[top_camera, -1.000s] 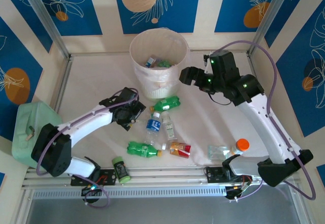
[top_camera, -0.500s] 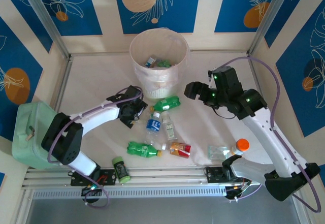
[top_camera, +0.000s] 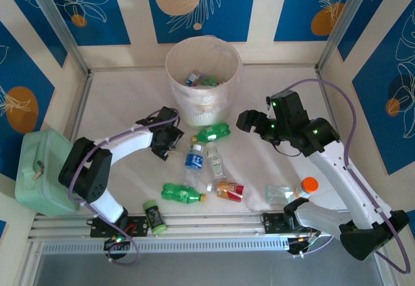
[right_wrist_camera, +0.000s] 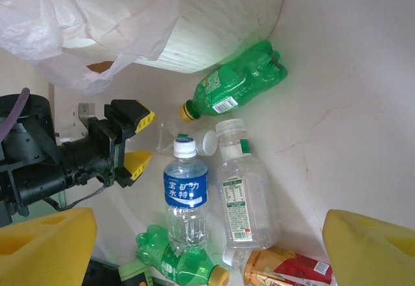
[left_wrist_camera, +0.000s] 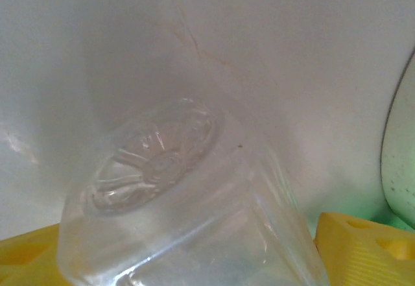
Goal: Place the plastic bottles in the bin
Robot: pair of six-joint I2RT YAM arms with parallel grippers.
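Observation:
The bin (top_camera: 201,72) stands at the back with bottles lying inside it. My left gripper (top_camera: 172,141) is low on the table just left of the bottle cluster. Its yellow fingers (left_wrist_camera: 363,247) lie against both sides of a small clear bottle (left_wrist_camera: 152,163), base pointing away. On the table lie a green bottle (top_camera: 213,132), a blue-labelled one (top_camera: 194,158), a clear one (top_camera: 215,161), another green one (top_camera: 183,193), a red-orange one (top_camera: 229,190) and an orange-capped one (top_camera: 288,192). My right gripper (top_camera: 245,119) hovers open over them, holding nothing.
A mint-green container (top_camera: 35,169) sits at the left edge. A small dark jar with a green lid (top_camera: 154,216) lies by the front rail. The small clear bottle's white cap (right_wrist_camera: 209,141) rests beside the clear bottle's neck. Metal frame posts and walls enclose the table.
My left gripper has slid a little toward the bottle cluster and its jaws have narrowed around the small clear bottle. The right arm has drawn back from the bin, lower and rightward.

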